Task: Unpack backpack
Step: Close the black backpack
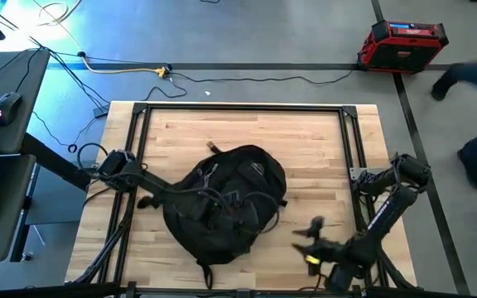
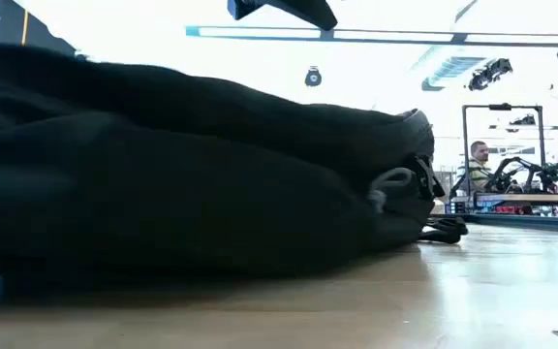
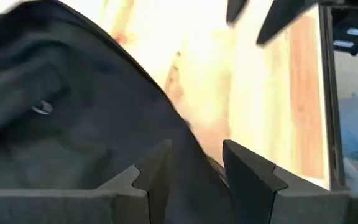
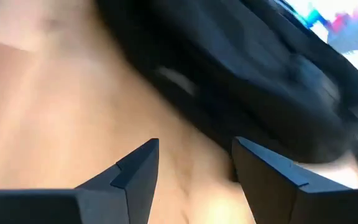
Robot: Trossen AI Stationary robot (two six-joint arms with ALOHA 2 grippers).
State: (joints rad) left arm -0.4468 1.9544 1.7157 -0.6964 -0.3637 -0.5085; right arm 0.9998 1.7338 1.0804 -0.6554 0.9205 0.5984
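The black backpack (image 1: 232,197) lies flat on the middle of the wooden table and fills the left of the low view (image 2: 182,184), with a grey cord loop (image 2: 387,186) at its end. My left gripper (image 1: 211,207) reaches in from the table's left and sits over the backpack's near-right part. Its fingers are open, with black fabric (image 3: 194,180) between them. My right gripper (image 1: 307,238) hovers over bare wood to the right of the backpack, near the table's near edge. It is open and points at the backpack (image 4: 241,74). My left gripper (image 3: 196,171) has its open fingers on either side of a ridge of the backpack's black fabric (image 3: 191,155), near the pack's edge. Whether the fingers (image 3: 157,171) touch the fabric, I cannot tell.
A black metal frame (image 1: 247,108) runs around the tabletop. Bare wood lies on the far side and to the right of the backpack. On the floor beyond are a red case (image 1: 404,43) and cables (image 1: 122,69). A person's legs (image 1: 470,124) pass on the right.
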